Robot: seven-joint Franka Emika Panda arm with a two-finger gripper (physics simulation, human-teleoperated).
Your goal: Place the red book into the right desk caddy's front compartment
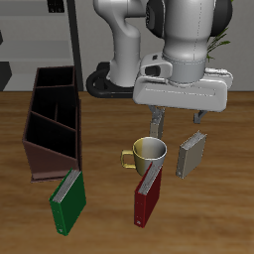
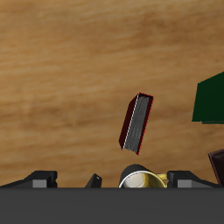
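The red book (image 1: pixel 148 194) stands upright near the table's front edge, just in front of the mug; the wrist view shows its pale page edges (image 2: pixel 136 122). The right desk caddy (image 1: pixel 54 121) is a long dark-brown box with partitions, standing apart from the book; only a corner of it (image 2: pixel 217 164) shows in the wrist view. My gripper (image 1: pixel 179 121) hangs above the table behind the mug, higher than the red book and farther back. Its jaws are open and empty, and both fingers show in the wrist view.
A yellow-rimmed mug (image 1: pixel 149 154) stands between the gripper and the red book, and also shows in the wrist view (image 2: pixel 143 180). A green book (image 1: pixel 67 201) stands in front of the caddy and appears in the wrist view (image 2: pixel 210 98). A grey book (image 1: pixel 190 155) stands beside the mug.
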